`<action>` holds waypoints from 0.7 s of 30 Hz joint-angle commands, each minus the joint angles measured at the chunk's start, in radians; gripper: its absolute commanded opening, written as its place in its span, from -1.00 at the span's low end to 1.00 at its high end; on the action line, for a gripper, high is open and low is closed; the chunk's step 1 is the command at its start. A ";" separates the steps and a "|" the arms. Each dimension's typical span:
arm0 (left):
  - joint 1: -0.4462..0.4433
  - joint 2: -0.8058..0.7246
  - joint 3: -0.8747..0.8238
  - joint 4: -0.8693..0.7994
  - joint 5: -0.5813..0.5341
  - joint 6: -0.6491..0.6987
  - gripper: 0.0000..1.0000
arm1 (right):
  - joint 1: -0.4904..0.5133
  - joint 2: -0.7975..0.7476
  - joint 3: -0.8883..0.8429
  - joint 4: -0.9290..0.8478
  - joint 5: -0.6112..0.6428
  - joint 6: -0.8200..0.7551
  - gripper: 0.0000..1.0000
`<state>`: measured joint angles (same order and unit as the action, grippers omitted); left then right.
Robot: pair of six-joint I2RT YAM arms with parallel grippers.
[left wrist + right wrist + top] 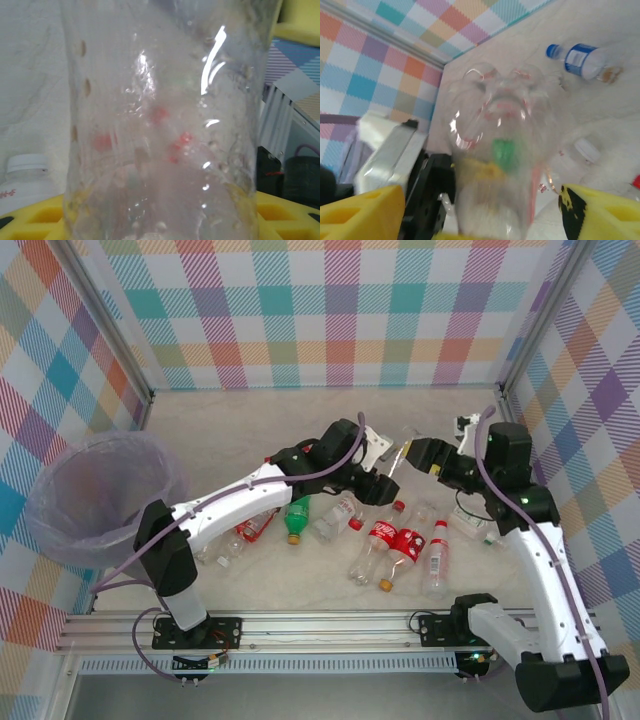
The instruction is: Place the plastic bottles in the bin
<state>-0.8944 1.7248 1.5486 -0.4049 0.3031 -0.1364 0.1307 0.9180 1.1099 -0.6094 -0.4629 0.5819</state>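
A clear plastic bottle (398,458) hangs above the middle of the table between my two grippers. My left gripper (385,464) is shut on it: in the left wrist view the bottle (165,125) stands right in front of the lens, with the yellow pads (40,215) pressed against its sides. My right gripper (413,456) is open, and its yellow fingers (605,215) stand apart from the same bottle (500,150). Several more bottles lie on the table below, among them red-labelled ones (383,537) and a green one (297,516). The lilac-grey bin (50,525) stands at the far left.
A blue-capped bottle (582,57) lies near the back wall. A white-capped bottle (25,175) lies low on the left in the left wrist view. Checked walls close the table on three sides. The left arm's white link (230,505) stretches from the bin's side to the middle.
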 commanded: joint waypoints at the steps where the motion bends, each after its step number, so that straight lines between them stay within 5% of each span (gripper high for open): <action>1: 0.039 -0.035 -0.020 0.118 -0.054 -0.039 -0.13 | 0.003 -0.072 0.063 -0.178 0.159 -0.030 0.65; 10: 0.118 -0.173 0.287 -0.407 -0.469 0.061 -0.34 | 0.058 -0.036 -0.155 0.264 0.204 0.140 0.63; 16: 0.306 -0.391 0.228 -0.511 -0.595 -0.017 -0.50 | 0.110 0.095 -0.102 0.326 0.177 0.075 0.64; 21: 0.449 -0.547 0.192 -0.553 -0.913 0.020 -0.56 | 0.122 0.161 -0.102 0.438 0.099 0.058 0.66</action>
<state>-0.5011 1.2148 1.7679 -0.8742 -0.3878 -0.1333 0.2436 1.0527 0.9833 -0.2981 -0.3038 0.6678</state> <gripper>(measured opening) 0.519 0.825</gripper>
